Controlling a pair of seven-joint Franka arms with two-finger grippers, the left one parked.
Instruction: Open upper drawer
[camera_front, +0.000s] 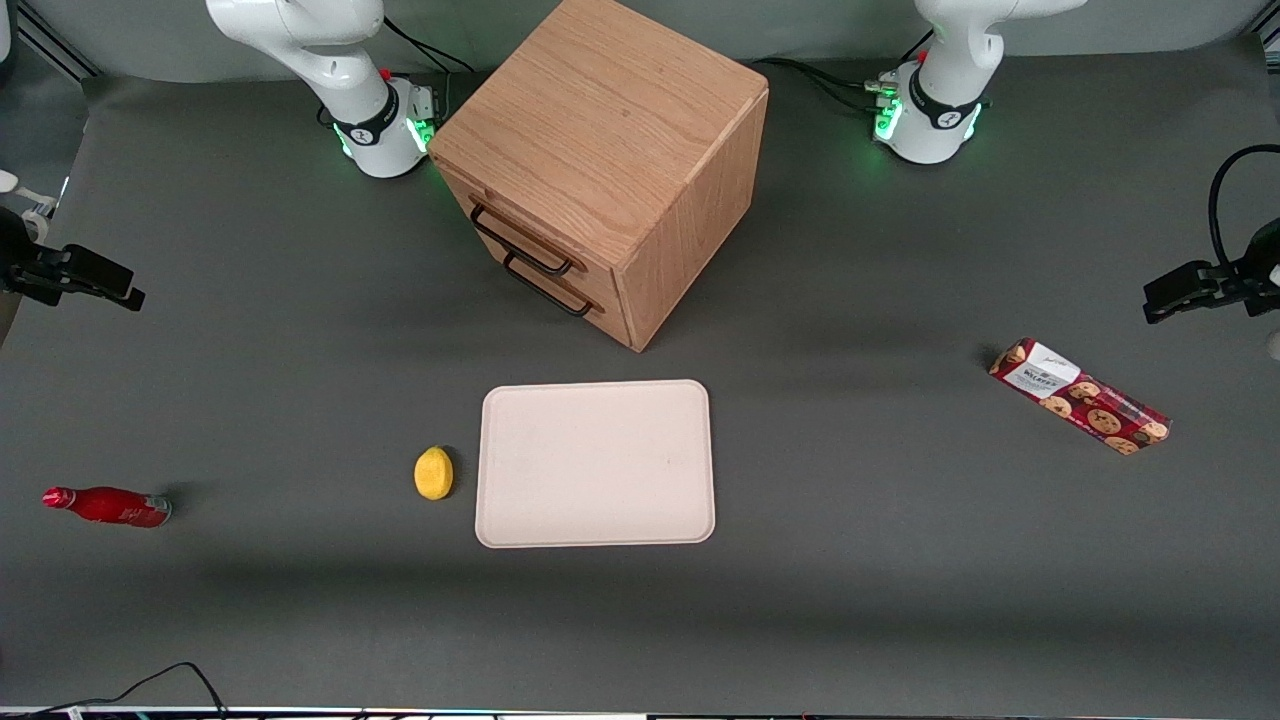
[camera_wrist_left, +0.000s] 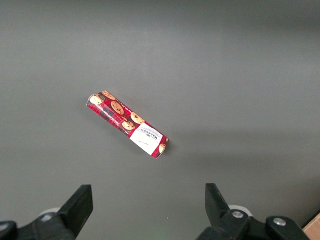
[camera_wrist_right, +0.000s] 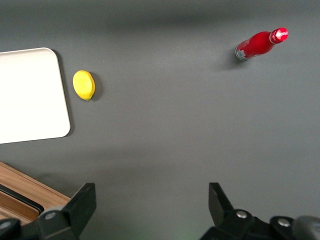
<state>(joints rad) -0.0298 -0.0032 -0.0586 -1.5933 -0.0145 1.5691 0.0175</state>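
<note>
The gripper (camera_wrist_right: 150, 200), jaws spread wide, is held above bare table; the upper drawer (camera_front: 515, 232), nearby, is shut, and only a cropped corner of the cabinet (camera_wrist_right: 20, 197) is seen beside one finger.

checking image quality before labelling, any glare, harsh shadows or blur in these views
Front view: even light, no glare; the cabinet casts a soft shadow, and the upper drawer with its black handle reads sharp. Right wrist view: the gripper, open above bare table, looks dark but crisp; red bottle and lemon throw short shadows.

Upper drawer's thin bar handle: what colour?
Black, on the light oak upper drawer; clearest in front view. Gripper open, away.
</note>
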